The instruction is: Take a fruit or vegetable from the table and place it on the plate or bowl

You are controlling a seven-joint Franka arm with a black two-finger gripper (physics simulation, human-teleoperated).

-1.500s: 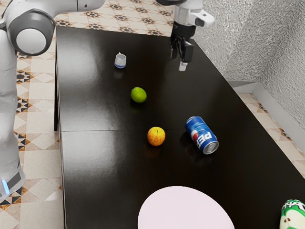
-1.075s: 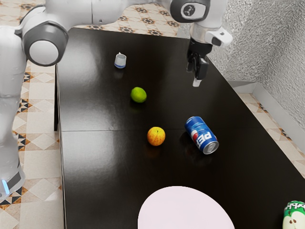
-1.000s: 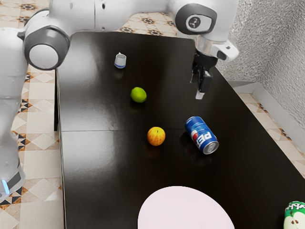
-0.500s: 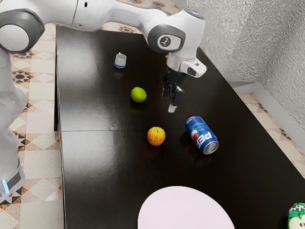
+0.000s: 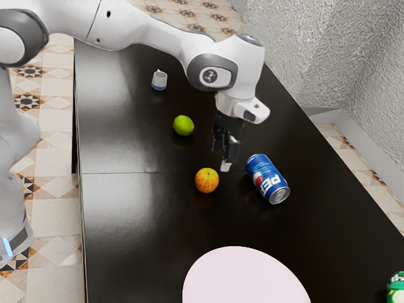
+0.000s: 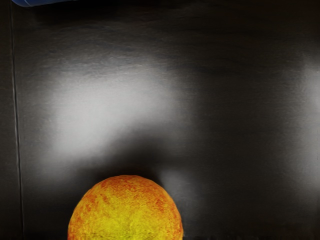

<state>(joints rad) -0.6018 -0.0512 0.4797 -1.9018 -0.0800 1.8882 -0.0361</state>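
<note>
An orange and yellow fruit (image 5: 206, 180) lies on the black table (image 5: 126, 208), a little past the table's middle. A green lime (image 5: 184, 125) sits farther back. A pale pink plate (image 5: 246, 276) rests at the near edge. My gripper (image 5: 225, 163) hangs open and empty just above the table, slightly behind and to the exterior view's right of the orange fruit. In the wrist view the orange fruit (image 6: 125, 208) is close under my hand, over dark tabletop.
A blue Pepsi can (image 5: 267, 178) lies on its side right of the gripper; its edge (image 6: 40, 2) shows in the wrist view. A small white and blue cup (image 5: 160, 80) stands at the back. A green can (image 5: 398, 285) sits at the near right corner.
My arm has swung from the table's far right edge toward the middle and come down. The gripper now hangs beside the orange fruit. Fruits, can and plate have stayed put.
</note>
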